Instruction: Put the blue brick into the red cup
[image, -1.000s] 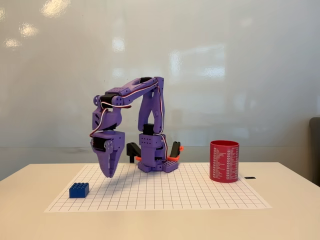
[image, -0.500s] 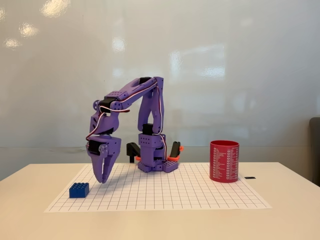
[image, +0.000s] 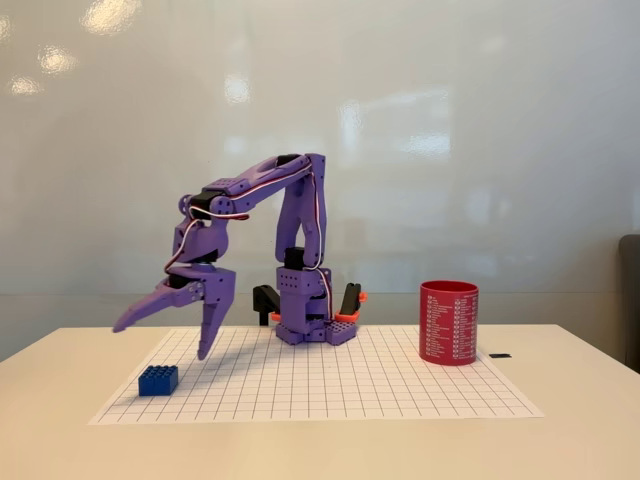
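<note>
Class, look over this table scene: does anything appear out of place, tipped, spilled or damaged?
Nothing stands out. The blue brick sits flat near the grid mat's left corner, the red cup stands upright on the right, and the gripper hangs open above the brick, touching nothing.

Fixed view: one camera, standing still at the front of the table (image: 560, 440), set low, near tabletop height, and facing level across it toward the pale glossy wall (image: 480, 150) behind. Range: moderate, taking in the whole white grid mat (image: 330, 385) from edge to edge, the purple arm (image: 290, 230) at full height on its base at the mat's far edge, the blue brick (image: 158, 380) at picture left and the red cup (image: 449, 322) at picture right. Framing: arm roughly centred, table edges cropped at both sides, a dark chair edge (image: 630, 300) at far right.
</note>
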